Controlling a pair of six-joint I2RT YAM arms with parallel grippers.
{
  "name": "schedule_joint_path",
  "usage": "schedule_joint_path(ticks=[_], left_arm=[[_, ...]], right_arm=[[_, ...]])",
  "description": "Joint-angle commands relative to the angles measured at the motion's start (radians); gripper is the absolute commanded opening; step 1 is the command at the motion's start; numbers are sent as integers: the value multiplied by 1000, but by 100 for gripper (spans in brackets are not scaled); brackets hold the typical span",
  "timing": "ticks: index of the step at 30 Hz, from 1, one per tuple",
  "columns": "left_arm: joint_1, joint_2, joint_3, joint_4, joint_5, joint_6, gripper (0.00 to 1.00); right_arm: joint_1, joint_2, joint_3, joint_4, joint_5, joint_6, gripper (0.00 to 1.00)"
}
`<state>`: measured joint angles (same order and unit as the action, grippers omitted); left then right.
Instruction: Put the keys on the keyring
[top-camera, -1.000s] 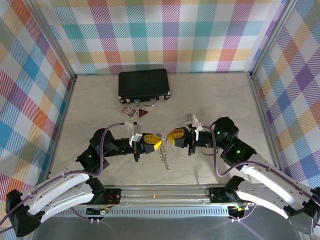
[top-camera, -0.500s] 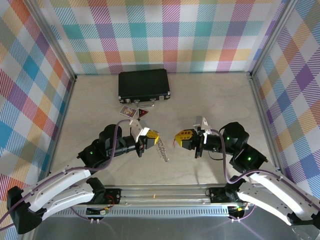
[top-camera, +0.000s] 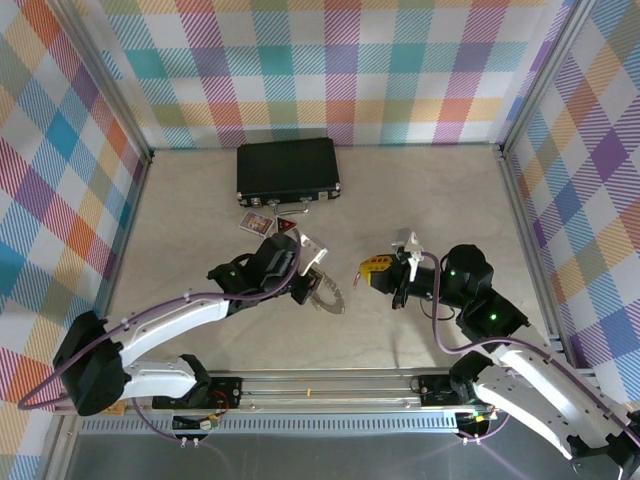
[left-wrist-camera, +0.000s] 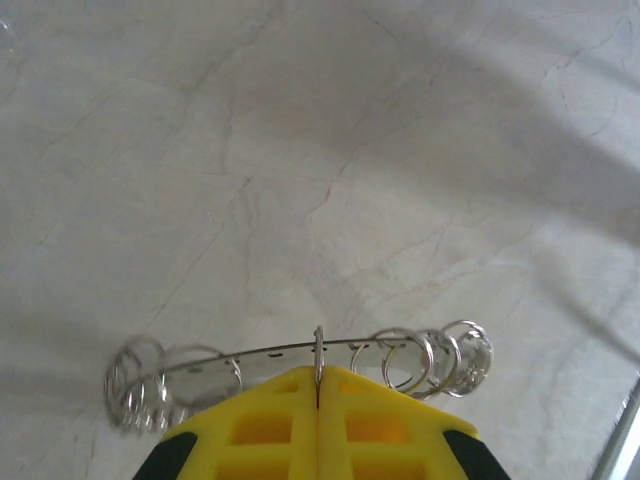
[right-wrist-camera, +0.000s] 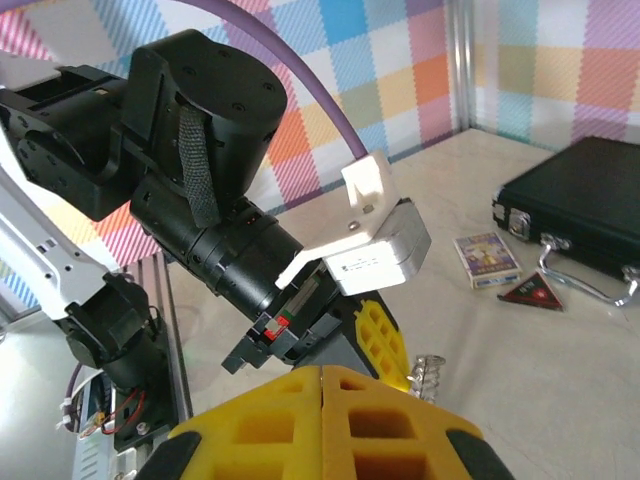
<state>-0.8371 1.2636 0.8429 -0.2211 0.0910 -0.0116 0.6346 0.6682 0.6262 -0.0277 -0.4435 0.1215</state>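
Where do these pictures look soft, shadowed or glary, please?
Top external: even light, with faint soft shadows on the table. Left wrist: keyring fairly sharp, the close left tool softer, broad diffuse shadows across the table. Right wrist: black case slightly soft, right tool blurred at the bottom edge.

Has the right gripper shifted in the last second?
Yes. The right gripper has drawn back rightward, and now sits farther right of the black case than before.
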Motion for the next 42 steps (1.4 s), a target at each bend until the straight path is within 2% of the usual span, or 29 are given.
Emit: schedule_joint_path(ticks=[1, 4, 9, 14, 27, 34, 42], left_arm=[[-4, 88, 30, 28, 2, -22, 0], [-3, 169, 65, 60, 18, -35, 0], [6, 273, 98, 105, 35, -47, 0], [23, 361, 107, 144, 60, -63, 0], [51, 483, 102, 164, 67, -100, 0], [54, 501, 102, 155, 58, -109, 0], [58, 453, 87, 153, 52, -112, 25]], right_arm=[[-51, -14, -31, 33, -25, 54, 0], [-100, -22, -71, 49, -27, 101, 0], [-151, 3, -146, 40, 57, 191, 0], [-157, 17, -280, 119, 126, 298, 0], [-157, 107, -330, 174, 118, 293, 0], [-159, 160, -342, 207, 136, 310, 0], [-159, 293, -344, 246, 132, 346, 0]])
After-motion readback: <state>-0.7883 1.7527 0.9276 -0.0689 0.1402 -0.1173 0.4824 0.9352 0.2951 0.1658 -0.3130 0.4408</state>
